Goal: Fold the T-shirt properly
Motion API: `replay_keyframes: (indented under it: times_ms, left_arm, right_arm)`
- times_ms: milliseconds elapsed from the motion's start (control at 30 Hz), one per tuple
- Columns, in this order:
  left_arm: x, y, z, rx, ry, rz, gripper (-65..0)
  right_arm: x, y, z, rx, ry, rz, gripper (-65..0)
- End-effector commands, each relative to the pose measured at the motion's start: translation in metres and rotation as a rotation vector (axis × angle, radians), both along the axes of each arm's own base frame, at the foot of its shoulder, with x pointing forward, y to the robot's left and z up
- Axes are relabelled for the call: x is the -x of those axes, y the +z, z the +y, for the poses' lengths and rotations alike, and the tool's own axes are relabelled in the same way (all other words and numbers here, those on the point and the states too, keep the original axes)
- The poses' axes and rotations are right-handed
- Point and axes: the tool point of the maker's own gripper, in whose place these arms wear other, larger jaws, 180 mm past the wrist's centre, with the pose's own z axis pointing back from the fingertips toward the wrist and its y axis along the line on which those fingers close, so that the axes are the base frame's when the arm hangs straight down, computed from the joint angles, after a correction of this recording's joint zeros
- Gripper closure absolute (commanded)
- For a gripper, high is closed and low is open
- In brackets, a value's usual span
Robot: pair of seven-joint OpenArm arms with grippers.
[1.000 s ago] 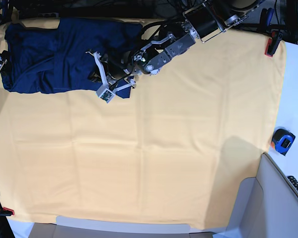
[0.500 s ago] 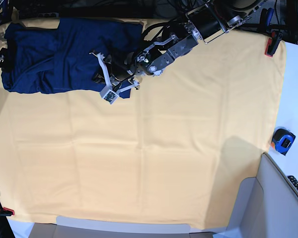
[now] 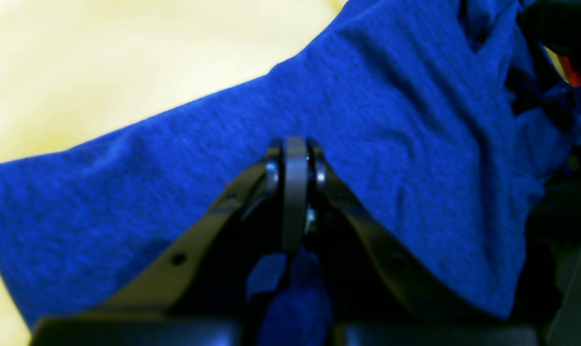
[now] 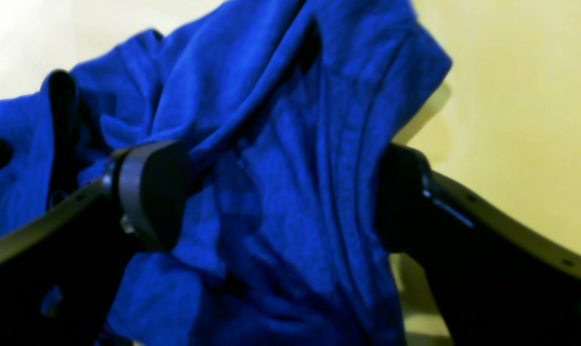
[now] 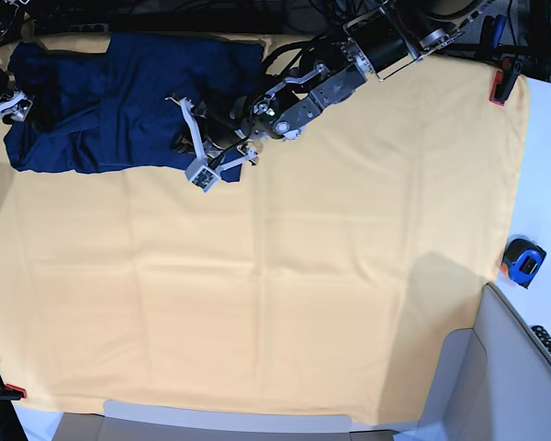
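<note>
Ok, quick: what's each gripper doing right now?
Left gripper: jaws shut, pinching the dark navy-blue knit long-sleeved T-shirt.
Right gripper: jaws wide open around a bunch of the shirt, not clamped.

T-shirt: soft matt knit cloth

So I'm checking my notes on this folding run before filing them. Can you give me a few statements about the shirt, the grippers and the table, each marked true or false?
1. The T-shirt lies at the far left of the yellow-orange cloth. True.
2. The left gripper is wide open. False: its jaws are shut, with shirt fabric bunched right behind them.
3. The right gripper is open with shirt fabric between its fingers. True.
4. The shirt is neatly folded into a small square. False: it is spread out and rumpled.
5. A tape measure sits on the shirt. False: it sits on the white surface beyond the cloth's right edge.
</note>
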Motion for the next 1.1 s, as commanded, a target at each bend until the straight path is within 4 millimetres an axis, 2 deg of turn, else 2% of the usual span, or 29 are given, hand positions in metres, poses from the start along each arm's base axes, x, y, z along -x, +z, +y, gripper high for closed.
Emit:
replay_keyframes:
  times_ms: [0, 300, 500, 600, 667, 800, 933, 1000, 1067]
  left_arm:
    - [-0.009, 0.016, -0.007, 0.038, 0.002, -0.040, -0.5]
    - [-0.009, 0.016, -0.007, 0.037, 0.002, -0.039, -0.5]
    - [-0.009, 0.015, -0.007, 0.037, 0.002, -0.038, -0.5]
    - [-0.009, 0.015, -0.006, 0.036, 0.002, -0.038, -0.4]
    - [-0.009, 0.015, -0.006, 0.036, 0.002, -0.038, -0.4]
    - [-0.010, 0.010, 0.001, 0.017, 0.004, -0.038, -0.4]
    - [-0.008, 0.002, 0.011, -0.036, -0.016, -0.009, -0.4]
    - [-0.015, 0.006, 0.017, -0.059, -0.027, -0.023, -0.4]
    - [-0.015, 0.013, 0.020, -0.060, -0.038, -0.038, -0.4]
  right_arm:
    - [0.019, -0.013, 0.002, 0.005, 0.022, 0.106, -56.7]
    - [0.024, -0.021, 0.012, -0.023, 0.021, 0.118, -56.6]
    - [0.025, -0.028, 0.026, -0.054, 0.031, 0.122, -55.1]
    - [0.023, -0.034, 0.038, -0.072, 0.059, 0.130, -46.3]
    - [0.023, -0.034, 0.039, -0.074, 0.060, 0.131, -39.5]
    - [0.023, -0.034, 0.040, -0.074, 0.060, 0.130, -20.6]
    - [0.022, -0.032, 0.040, -0.086, 0.059, 0.118, -4.9]
    - [0.018, -0.025, 0.040, -0.077, 0.070, 0.095, -0.2]
    - [0.016, -0.014, 0.041, -0.040, 0.090, 0.071, 0.0]
